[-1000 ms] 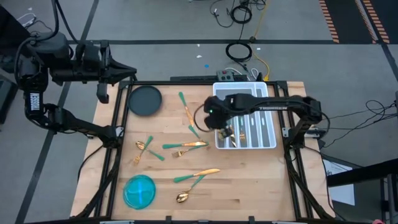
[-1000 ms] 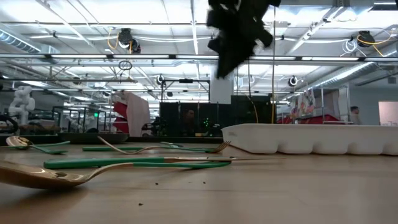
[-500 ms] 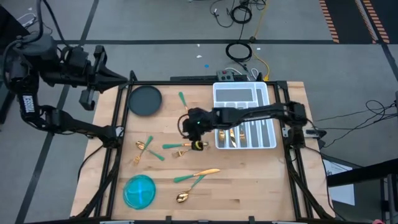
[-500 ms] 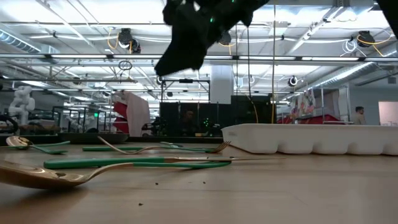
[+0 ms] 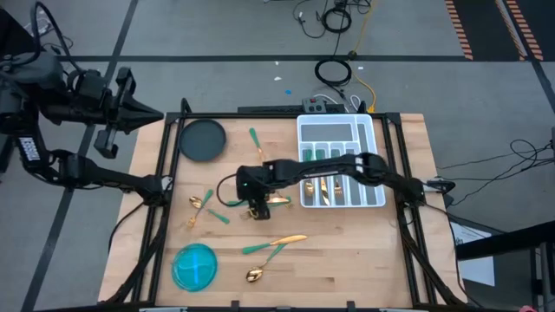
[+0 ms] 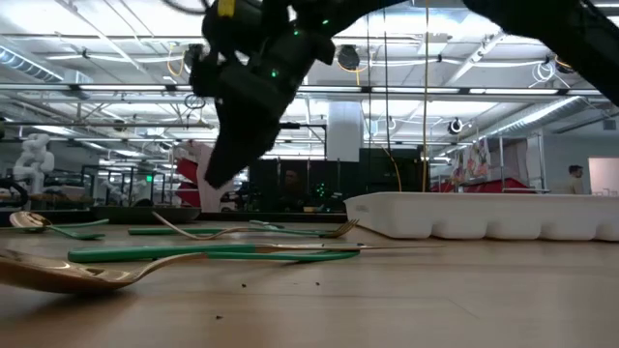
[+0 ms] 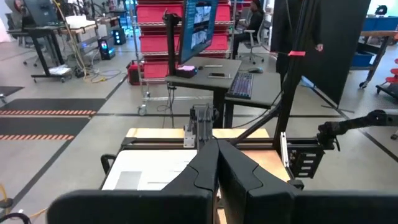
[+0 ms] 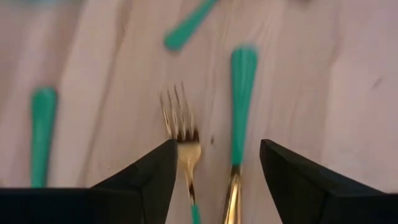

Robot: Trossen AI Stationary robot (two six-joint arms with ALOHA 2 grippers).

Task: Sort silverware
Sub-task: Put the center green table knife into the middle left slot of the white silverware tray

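- Two arms in play, only one working; right gripper (image 5: 257,206) has swung off the white tray (image 5: 375,139) in the last second and now hangs low over the loose pieces mid-table; fingers spread wide, nothing between them
- One second back it sat over the tray's near-left corner, half a second back it was midway; reads as a drop-off done and a reach for the next piece under way
- Right wrist view: open fingers bracket a fork (image 8: 182,134), tines pointing away, with a teal handle (image 8: 241,102) just beside it, its gold end running in between the fingers; likely target is the fork, though the neighbour is close enough to get caught in the same close
- Rest of the silverware is still out on the table (image 5: 364,251): a pair near the front edge (image 5: 276,245), a small cluster left of the gripper (image 5: 201,208), one teal handle near the back (image 5: 253,139); several gold pieces already lie in the tray slots (image 5: 328,186); so sorting is partway
- Dark plate (image 5: 202,139) and blue bowl (image 5: 194,265) sit on the left side, not involved
- Left gripper (image 5: 147,113) parked off the table's back-left corner; left wrist view shows its fingers pressed together, empty
- High view gives layout and tray contents but hides the fingers under the wrist; the wrist view alone shows the bracketing; low view (image 6: 227,155) alone shows height: gripper is clear of the wood, not yet down on any piece
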